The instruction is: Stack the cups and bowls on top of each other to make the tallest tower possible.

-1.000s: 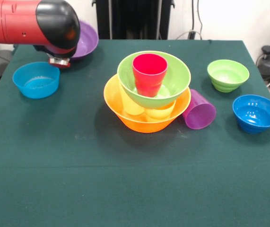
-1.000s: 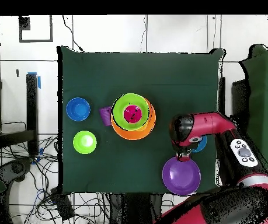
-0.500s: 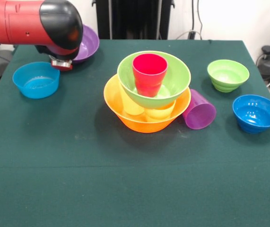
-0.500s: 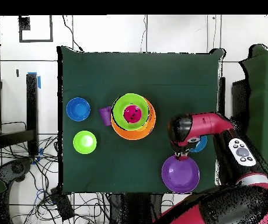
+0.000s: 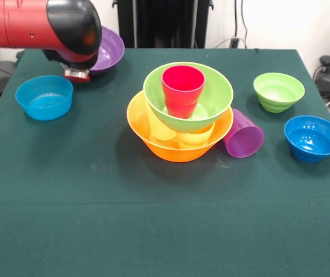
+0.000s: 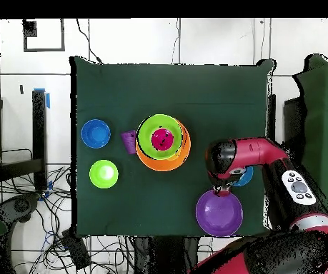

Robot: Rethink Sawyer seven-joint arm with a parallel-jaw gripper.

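The tower stands mid-table: a large orange bowl [image 5: 179, 149] holds two yellowish cups [image 5: 162, 131], a large lime green bowl [image 5: 211, 101] rests on them, and a red-pink cup [image 5: 183, 89] stands upright inside it. A purple cup [image 5: 244, 134] lies on its side against the orange bowl. At the far left, the large purple bowl [image 5: 111, 51] sits tilted against the arm's black head. My gripper [image 6: 221, 190] is at that bowl's rim, mostly hidden under the arm. The bowl travels with the arm, so it is shut on the rim.
One small blue bowl [image 5: 44, 97] sits at the left just below the arm. A small lime green bowl [image 5: 278, 91] and a second small blue bowl [image 5: 313, 137] sit at the right. The purple bowl [image 6: 219, 212] hangs near the table's edge by the robot.
The arm has shifted slightly toward the table's middle, and the purple bowl has moved along with it. The tower and the other pieces have not moved.
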